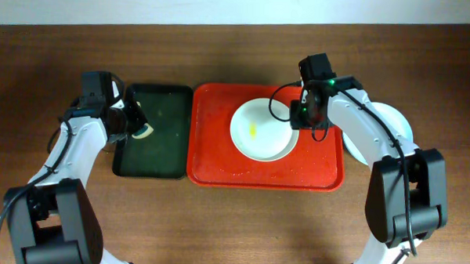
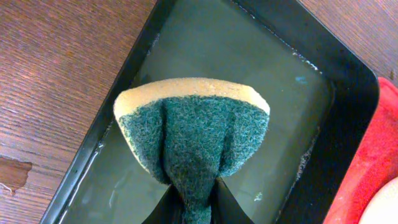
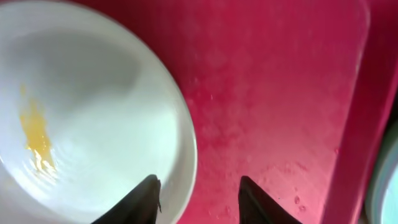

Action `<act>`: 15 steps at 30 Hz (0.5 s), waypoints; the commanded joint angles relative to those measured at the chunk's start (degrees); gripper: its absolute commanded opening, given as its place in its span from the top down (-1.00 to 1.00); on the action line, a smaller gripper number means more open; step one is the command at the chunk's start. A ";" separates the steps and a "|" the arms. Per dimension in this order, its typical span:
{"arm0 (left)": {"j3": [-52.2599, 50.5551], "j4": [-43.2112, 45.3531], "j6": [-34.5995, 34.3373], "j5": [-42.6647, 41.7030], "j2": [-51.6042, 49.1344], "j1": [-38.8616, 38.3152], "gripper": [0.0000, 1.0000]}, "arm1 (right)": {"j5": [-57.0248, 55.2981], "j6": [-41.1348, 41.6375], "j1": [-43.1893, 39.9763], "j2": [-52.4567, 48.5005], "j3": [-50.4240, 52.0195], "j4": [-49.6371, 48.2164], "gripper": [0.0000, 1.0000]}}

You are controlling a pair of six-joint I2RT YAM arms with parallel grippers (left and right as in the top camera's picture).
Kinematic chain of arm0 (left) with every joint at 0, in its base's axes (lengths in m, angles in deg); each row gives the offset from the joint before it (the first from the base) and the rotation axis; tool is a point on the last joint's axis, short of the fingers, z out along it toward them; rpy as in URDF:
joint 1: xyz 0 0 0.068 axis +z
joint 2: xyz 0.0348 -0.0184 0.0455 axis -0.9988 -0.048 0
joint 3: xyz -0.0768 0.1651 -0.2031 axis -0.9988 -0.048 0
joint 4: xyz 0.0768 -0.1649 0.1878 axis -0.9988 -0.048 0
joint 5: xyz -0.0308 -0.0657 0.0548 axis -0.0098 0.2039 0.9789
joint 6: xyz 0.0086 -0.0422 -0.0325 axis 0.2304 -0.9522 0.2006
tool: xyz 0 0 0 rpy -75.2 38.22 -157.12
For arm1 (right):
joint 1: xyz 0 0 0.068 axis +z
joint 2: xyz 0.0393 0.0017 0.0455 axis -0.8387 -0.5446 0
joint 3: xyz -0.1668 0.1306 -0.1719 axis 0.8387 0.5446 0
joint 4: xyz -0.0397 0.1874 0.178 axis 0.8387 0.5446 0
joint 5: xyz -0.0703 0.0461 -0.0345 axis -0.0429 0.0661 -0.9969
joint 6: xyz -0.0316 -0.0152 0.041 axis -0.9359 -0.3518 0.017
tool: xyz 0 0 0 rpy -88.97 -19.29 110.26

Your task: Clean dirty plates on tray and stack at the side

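Red tray (image 1: 211, 151): no lettering to read.
White plate (image 1: 270, 141): no print or number.
Sponge (image 2: 193, 137): no brand showing.

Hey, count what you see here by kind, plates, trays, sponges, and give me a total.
Trays: 2, red tray and green tray.
Plates: 2, white plate on the red tray, pale plate beside it, partly hidden.
Sponges: 1, sponge.
Total: 5.

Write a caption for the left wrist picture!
Left tool pinches a green-and-yellow sponge above the dark green tray.
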 commanded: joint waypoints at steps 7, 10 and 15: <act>-0.02 -0.02 0.96 -0.79 -0.20 -0.02 0.77 | 0.50 2.47 0.22 0.28 5.42 -4.11 0.25; -0.02 -0.02 0.96 -0.79 -0.20 -0.02 0.77 | 0.50 4.70 0.22 0.26 6.62 -5.18 0.31; -0.02 -0.02 0.96 -0.79 -0.20 -0.02 0.78 | 0.50 10.29 0.22 -0.39 6.82 -5.77 0.47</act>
